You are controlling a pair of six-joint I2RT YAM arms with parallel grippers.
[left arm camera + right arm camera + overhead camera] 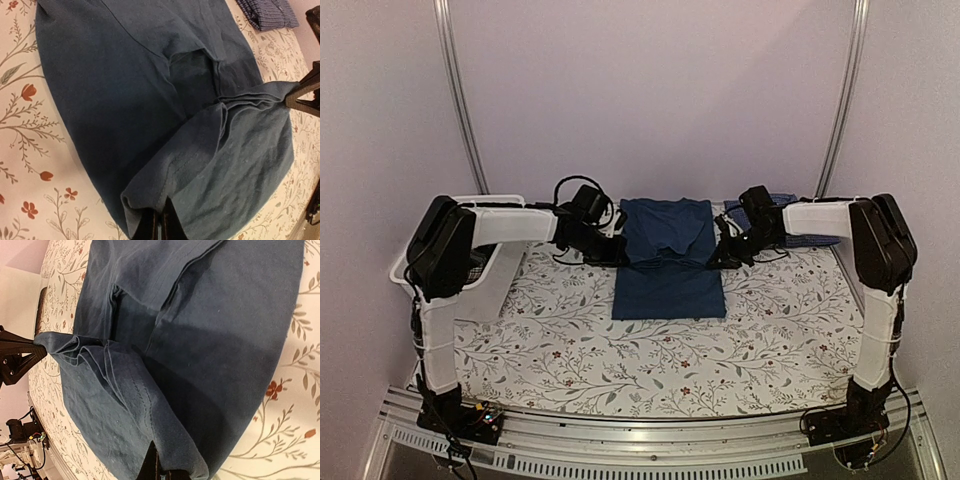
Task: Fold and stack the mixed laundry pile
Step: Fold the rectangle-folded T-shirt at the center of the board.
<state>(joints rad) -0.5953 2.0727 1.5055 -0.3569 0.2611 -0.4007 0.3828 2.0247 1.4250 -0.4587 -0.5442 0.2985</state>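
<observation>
From the top camera, the plain dark blue cloth T-shirt (668, 262) lies at the far middle of the desk, on the floral-print tablecloth (650, 365). Its long axis runs straight away from the arm bases, one short edge near, the far half doubled up in thick folds. Which end is the neck cannot be made out. The left gripper (619, 252) and the right gripper (721, 257) meet the shirt's side edges midway along; black against dark cloth, their tips are hard to separate. The left arm covers part of the white rectangular plastic tub (412, 268). The right arm cuts across the blue-and-white small-check shirt (807, 236) at the far right.

Left wrist view: the jaws are clenched on a folded edge of the T-shirt at the bottom of the frame, half cut off. Across the cloth, the other gripper pinches a gathered corner.

Right wrist view: these jaws too are clenched on the T-shirt's edge, only their tips in frame. The shirt's far part runs out of the picture.
</observation>
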